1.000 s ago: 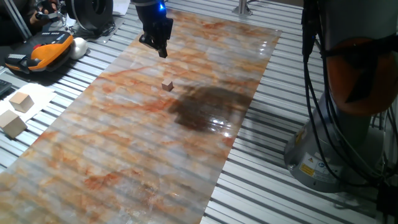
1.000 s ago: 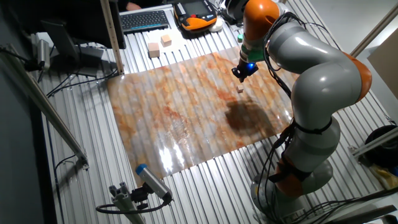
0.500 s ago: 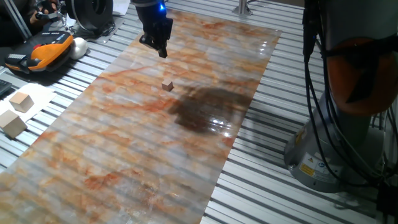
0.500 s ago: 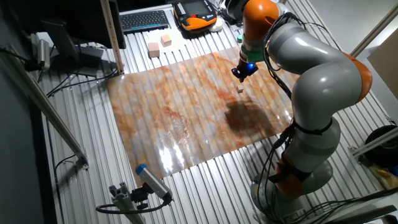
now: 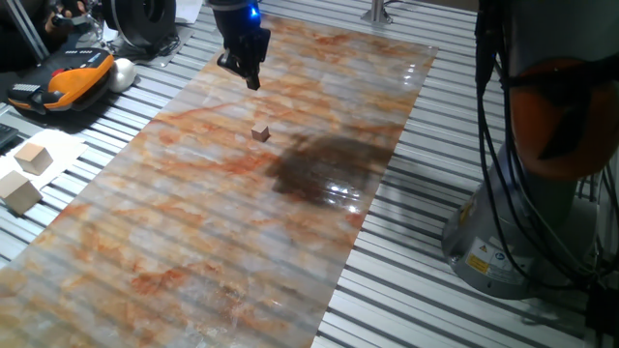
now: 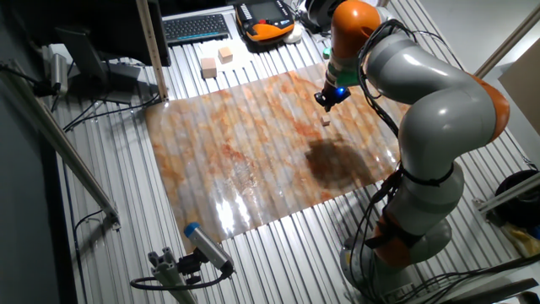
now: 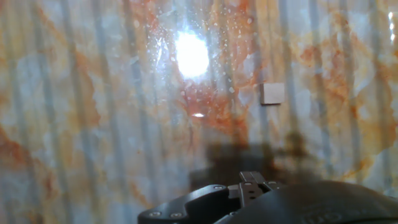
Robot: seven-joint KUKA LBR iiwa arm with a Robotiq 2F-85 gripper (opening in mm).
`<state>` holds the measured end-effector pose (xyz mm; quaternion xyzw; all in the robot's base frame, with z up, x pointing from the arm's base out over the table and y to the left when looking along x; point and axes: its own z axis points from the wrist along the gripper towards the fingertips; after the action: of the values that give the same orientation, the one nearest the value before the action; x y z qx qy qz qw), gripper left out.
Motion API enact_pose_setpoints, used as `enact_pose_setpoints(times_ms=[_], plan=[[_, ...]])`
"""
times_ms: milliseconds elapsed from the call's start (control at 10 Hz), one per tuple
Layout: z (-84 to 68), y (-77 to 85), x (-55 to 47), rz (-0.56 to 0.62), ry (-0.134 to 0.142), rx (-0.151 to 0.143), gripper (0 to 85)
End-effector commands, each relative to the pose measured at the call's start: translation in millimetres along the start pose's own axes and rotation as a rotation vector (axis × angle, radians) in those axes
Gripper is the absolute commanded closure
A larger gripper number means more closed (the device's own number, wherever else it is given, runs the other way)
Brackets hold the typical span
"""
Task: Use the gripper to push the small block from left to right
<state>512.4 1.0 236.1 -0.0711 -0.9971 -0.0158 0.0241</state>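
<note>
Closest to the camera in one fixed view there's just the long marbled orange-and-grey sheet (image 5: 242,222) lying over the slatted metal table (image 5: 435,290), with a big dark patch (image 5: 319,169) on it about halfway up. Off to the left on a white sheet sit two pale wooden blocks (image 5: 24,174), well away from the action. A bit further back than the dark patch, the small block (image 5: 259,133) sits on the sheet by itself, nothing touching it. Further back again the gripper (image 5: 249,75) hangs over the sheet near its far end, blue light glowing on top, clearly apart from the small block, and it has nothing in it. The fingers look narrow and close together, and they're fully closed. In the hand view the small block (image 7: 272,93) shows as a pale square up and to the right, beside a bright glare spot (image 7: 191,55), and only the dark body of the hand fills the bottom edge. The other fixed view has the gripper (image 6: 327,103) just above the small block (image 6: 326,122), with the grey and orange arm (image 6: 422,93) curving over. At the back are an orange handheld controller (image 5: 63,82) and a keyboard (image 6: 196,28).
</note>
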Motion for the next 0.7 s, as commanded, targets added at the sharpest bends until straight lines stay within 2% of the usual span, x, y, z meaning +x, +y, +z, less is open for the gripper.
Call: enact_pose_setpoints(times_ms=[0,300,500,600], plan=[[-0.2,-0.1,0.0,0.016,0.003,-0.011,85.0],[-0.2,-0.1,0.0,0.076,0.023,-0.011,85.0],[-0.2,-0.1,0.0,0.111,0.011,0.017,85.0],[-0.2,-0.1,0.0,0.136,0.019,0.013,85.0]])
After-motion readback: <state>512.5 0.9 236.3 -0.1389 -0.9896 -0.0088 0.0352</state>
